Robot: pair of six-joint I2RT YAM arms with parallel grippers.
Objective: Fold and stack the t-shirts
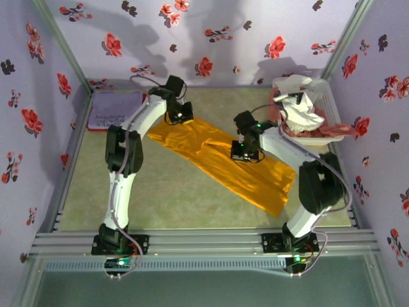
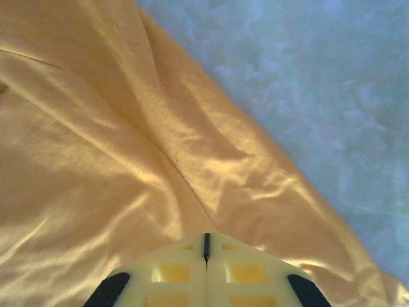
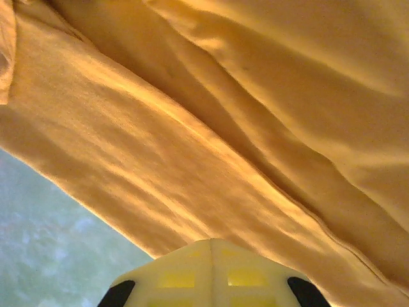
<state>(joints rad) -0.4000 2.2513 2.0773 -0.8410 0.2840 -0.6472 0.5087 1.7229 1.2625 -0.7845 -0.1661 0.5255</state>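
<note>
Pinching the orange shirt (image 1: 223, 157), slanted across the worktop (image 1: 172, 198): left claw (image 1: 180, 118) and right claw (image 1: 246, 153), both pressed together. Could slip loose or bunch up if tugged unevenly, spoiling the fold.

White arms (image 1: 121, 192) — black joints, grey cables.

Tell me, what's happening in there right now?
Left gripper, right gripper: both shut, down at the orange t-shirt. Shirt lies diagonally on table. Other shirts heaped in basket.
</note>
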